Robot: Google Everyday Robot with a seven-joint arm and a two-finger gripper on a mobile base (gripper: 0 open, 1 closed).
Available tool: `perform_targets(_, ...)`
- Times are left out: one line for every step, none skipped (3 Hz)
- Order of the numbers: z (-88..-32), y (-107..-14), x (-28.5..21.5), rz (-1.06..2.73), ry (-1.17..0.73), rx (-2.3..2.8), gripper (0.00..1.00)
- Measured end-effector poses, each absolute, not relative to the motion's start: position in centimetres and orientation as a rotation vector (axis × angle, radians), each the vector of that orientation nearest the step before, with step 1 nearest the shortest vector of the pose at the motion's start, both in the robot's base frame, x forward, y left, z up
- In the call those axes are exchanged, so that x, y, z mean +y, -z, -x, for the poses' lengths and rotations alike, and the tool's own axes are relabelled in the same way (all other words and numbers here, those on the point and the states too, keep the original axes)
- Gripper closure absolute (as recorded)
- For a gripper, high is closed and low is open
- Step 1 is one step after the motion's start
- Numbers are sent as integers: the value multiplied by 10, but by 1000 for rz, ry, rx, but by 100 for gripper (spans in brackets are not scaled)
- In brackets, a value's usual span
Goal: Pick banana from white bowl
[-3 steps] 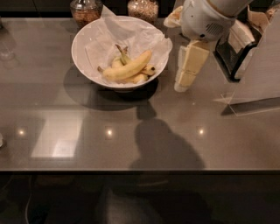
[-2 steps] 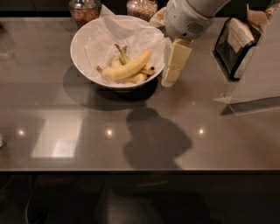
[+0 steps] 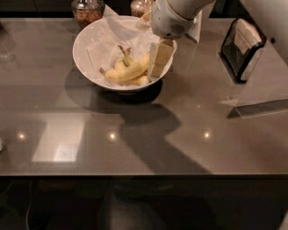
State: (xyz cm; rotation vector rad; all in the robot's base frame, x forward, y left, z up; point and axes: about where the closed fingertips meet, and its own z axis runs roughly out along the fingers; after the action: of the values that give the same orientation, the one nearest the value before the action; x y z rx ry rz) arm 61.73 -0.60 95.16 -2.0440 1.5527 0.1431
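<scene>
The white bowl (image 3: 87, 60) stands at the back of the grey counter, lined with crumpled white paper (image 3: 114, 38). Yellow bananas (image 3: 128, 72) lie in its front middle, stems pointing up and left. My gripper (image 3: 158, 63) hangs from the white arm over the bowl's right rim, its cream-coloured fingers (image 3: 160, 57) pointing down beside the right end of the bananas. It holds nothing that I can see.
Two glass jars with brown contents (image 3: 87, 11) stand behind the bowl. A dark napkin holder (image 3: 243, 45) stands at the right, next to a clear plastic stand (image 3: 258, 96). The counter's front edge runs along the bottom.
The gripper has moved left, from beside the bowl's right side to over its right rim, next to the bananas. The view of the bowl is the same.
</scene>
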Motion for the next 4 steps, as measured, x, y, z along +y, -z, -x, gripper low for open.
perform_targets(-638, -938, 2, 2045, -138, 1563, 29)
perform_targets(-651, -924, 9, 2053, -138, 1578, 50)
perform_targets(-657, -907, 14, 2078, -135, 1593, 45)
perform_targets(-657, -889, 20, 2118, -136, 1604, 41)
